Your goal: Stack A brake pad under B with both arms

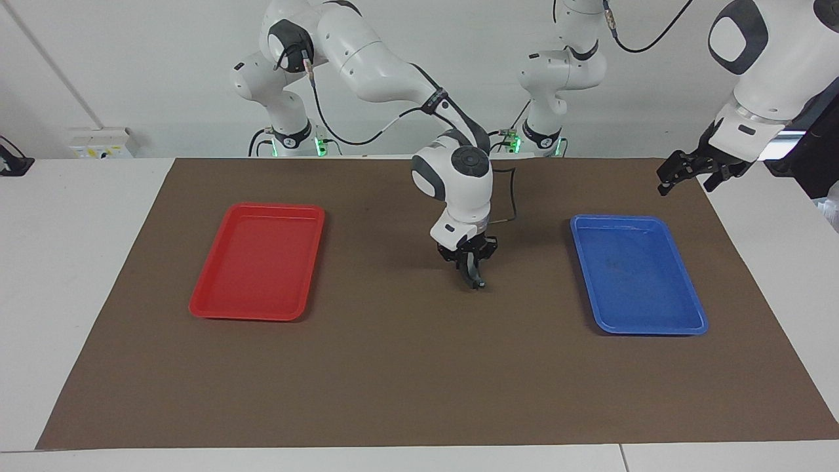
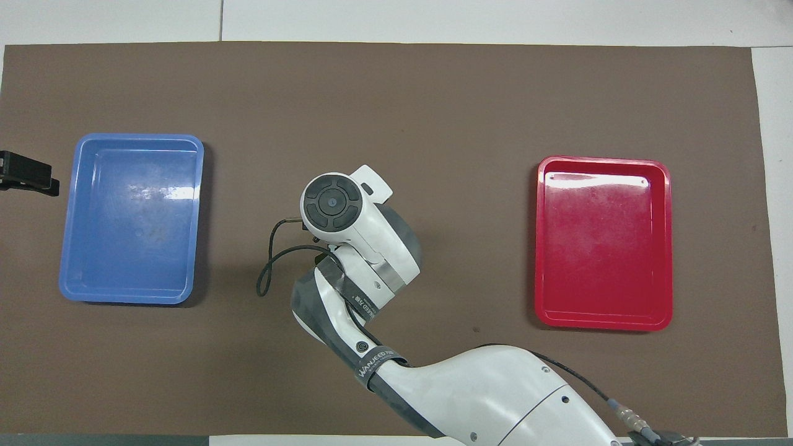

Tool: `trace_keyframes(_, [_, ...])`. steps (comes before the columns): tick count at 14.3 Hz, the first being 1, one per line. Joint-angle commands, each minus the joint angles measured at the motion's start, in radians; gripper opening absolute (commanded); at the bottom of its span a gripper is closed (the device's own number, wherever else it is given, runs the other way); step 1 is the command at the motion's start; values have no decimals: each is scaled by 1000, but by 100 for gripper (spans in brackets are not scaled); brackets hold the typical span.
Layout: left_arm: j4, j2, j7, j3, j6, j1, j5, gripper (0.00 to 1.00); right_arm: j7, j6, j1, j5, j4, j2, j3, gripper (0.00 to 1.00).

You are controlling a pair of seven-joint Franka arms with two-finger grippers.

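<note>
My right gripper [image 1: 473, 274] points straight down over the middle of the brown mat, its tips just above the surface. It is shut on a small dark narrow piece [image 1: 476, 280], which looks like the A brake pad held on edge. In the overhead view the right arm's wrist [image 2: 334, 204] hides the gripper and the pad. The B brake pad with pale patches does not show in either view. My left gripper [image 1: 682, 172] waits raised over the mat's edge by the blue tray, and it also shows in the overhead view [image 2: 28, 174].
An empty red tray [image 1: 216, 308] lies toward the right arm's end of the mat, and shows in the overhead view [image 2: 666, 248]. An empty blue tray [image 1: 695, 314] lies toward the left arm's end, and shows in the overhead view [image 2: 69, 248]. A black cable loops off the right wrist.
</note>
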Motion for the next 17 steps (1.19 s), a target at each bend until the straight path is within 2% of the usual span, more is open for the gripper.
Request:
trace_keyframes(1, [-21, -21, 17, -8, -14, 23, 3, 100, -1, 73, -16, -13, -54, -17, 11, 0])
trace_keyframes(2, [-21, -21, 30, -8, -14, 26, 3, 100, -1, 116, -15, -12, -85, -21, 9, 0])
trace_keyframes(4, [-22, -21, 100, -8, -12, 69, 3, 100, 1, 129, -6, -12, -99, -22, 11, 0])
trace_keyframes(13, [-21, -20, 102, -17, -1, 56, 3, 100, 13, 101, 43, -9, -119, -20, 9, 1])
trace_keyframes(17, [-22, -20, 102, -17, -3, 54, 3, 100, 9, 161, 40, -9, -182, -29, 9, 4])
